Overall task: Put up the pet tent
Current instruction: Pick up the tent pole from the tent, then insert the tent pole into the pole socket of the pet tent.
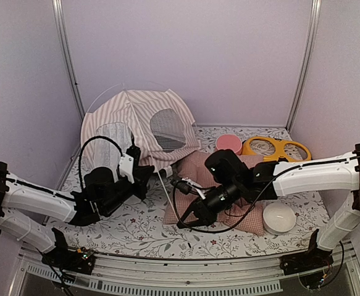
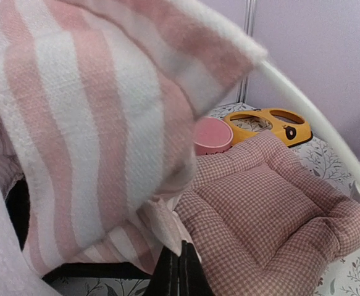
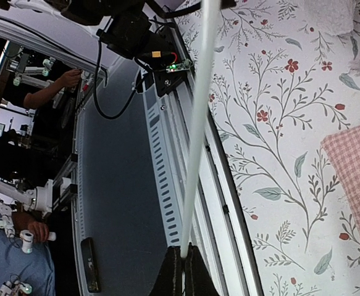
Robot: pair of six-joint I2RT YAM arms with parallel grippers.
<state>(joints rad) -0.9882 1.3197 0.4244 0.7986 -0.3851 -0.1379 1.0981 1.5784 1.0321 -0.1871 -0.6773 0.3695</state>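
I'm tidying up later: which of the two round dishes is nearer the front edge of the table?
The white dish, right of the checked cushion; the pink bowl sits farther back, beside the yellow holder.

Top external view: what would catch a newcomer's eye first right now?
The pink-and-white striped fabric pet tent stands out, bulging at the back left beyond the left arm. Next comes the thin white pole, pinched between the shut fingers of the right gripper at the centre, beside the pink checked square cushion.
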